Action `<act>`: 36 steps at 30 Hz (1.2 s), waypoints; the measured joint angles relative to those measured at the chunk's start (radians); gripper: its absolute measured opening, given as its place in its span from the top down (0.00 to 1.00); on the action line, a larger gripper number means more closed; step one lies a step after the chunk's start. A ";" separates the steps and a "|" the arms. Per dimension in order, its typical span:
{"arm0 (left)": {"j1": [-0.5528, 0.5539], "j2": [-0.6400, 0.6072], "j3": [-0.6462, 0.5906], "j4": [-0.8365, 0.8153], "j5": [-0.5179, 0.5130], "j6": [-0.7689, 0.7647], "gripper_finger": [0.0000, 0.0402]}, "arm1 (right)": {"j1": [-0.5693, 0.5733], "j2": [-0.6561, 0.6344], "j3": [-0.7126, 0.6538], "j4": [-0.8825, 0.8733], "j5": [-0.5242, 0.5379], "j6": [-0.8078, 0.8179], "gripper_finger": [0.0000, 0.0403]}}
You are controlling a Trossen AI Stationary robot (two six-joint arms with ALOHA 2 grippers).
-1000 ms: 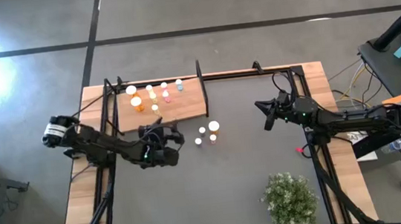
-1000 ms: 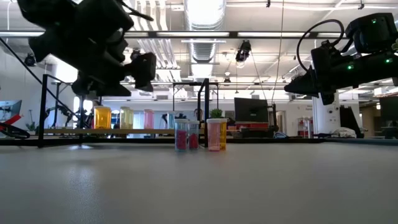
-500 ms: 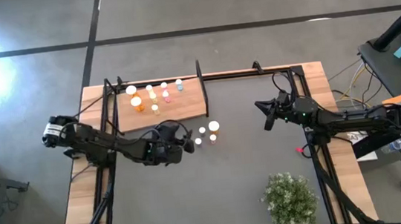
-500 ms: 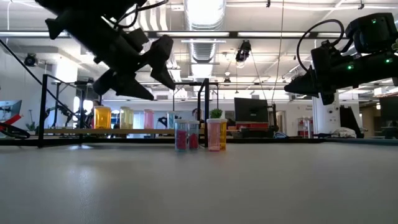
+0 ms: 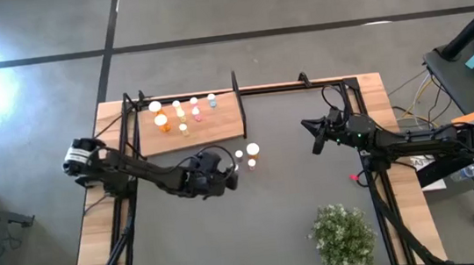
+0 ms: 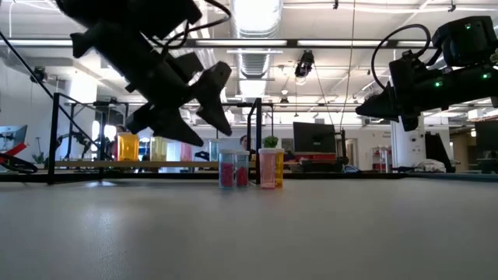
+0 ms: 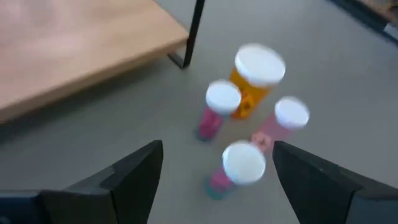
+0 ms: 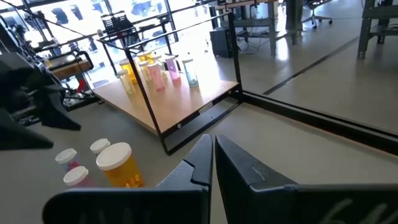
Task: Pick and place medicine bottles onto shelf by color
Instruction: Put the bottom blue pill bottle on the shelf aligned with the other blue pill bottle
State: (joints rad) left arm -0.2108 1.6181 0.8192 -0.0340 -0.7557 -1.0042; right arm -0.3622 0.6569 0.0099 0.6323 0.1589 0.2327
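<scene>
Four medicine bottles [image 7: 244,163] stand clustered on the bench [image 5: 273,226] just off the shelf [image 5: 206,129] corner, more already on shelf. Light, stiff, smooth plastic, tippy; grip mid-body under the white cap. Left claw [image 7: 217,180] wide, empty, above nearest blue bottle; it has moved in from beside the shelf. Right claw [image 5: 315,137] closed, parked at right, unchanged

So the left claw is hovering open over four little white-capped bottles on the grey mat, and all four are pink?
Not all. The left wrist view shows two blue bottles with pink-red pills, one pink bottle and one larger orange bottle. The left gripper does hover open over them.
</scene>
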 joint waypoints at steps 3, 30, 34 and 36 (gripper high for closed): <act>-0.002 0.027 -0.001 0.016 0.045 0.000 0.28 | 0.000 0.000 0.000 0.000 0.000 0.000 0.98; -0.009 0.219 -0.001 0.236 -0.051 0.126 0.34 | 0.000 0.000 0.000 0.000 0.000 0.000 0.98; -0.008 0.220 0.000 0.236 -0.057 0.129 0.44 | 0.000 0.000 0.000 0.000 0.000 0.000 0.98; -0.009 0.220 0.000 0.236 -0.057 0.131 0.50 | 0.000 0.000 0.000 0.000 0.000 0.000 0.98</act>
State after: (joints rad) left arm -0.2195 1.8378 0.8188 0.2024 -0.8131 -0.8730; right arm -0.3624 0.6571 0.0098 0.6321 0.1593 0.2329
